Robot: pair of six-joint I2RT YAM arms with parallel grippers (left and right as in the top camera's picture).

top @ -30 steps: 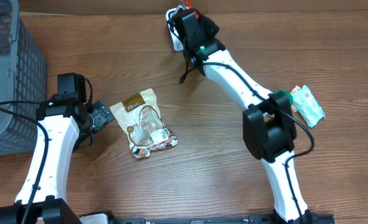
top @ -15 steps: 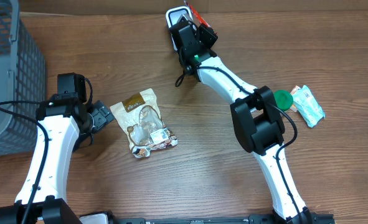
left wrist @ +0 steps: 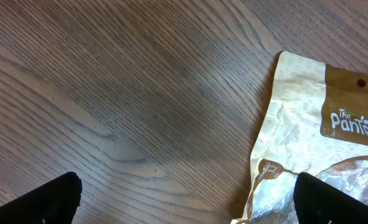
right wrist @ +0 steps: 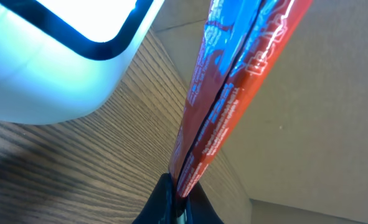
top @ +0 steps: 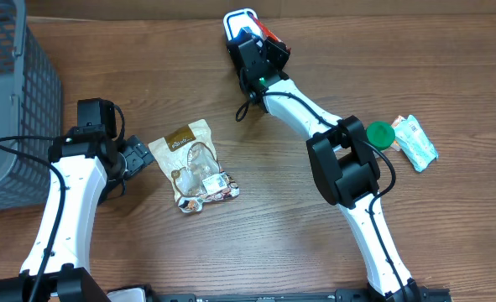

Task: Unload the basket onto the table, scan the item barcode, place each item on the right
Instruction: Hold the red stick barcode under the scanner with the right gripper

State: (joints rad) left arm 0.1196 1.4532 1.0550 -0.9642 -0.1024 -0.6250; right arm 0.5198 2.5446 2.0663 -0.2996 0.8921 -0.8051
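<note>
Tabletop point(top: 273, 235): outstretched right claw point(right wrist: 179, 198) with packet point(right wrist: 233, 81)

Tan snack pouch point(left wrist: 296, 118), white script "The" above "Pantre…" on its brown top band point(left wrist: 355, 115), word cut by the frame edge, red and blue packet point(right wrist: 233, 87), white print too blurred to read

The table point(top: 256, 243) is brown with fine wood grain. The pouch point(top: 193, 168) is cream with a brown band and white letters. The packet point(right wrist: 224, 93) is red and blue with white print. The basket point(top: 42, 109) is grey, with a grid pattern.
</note>
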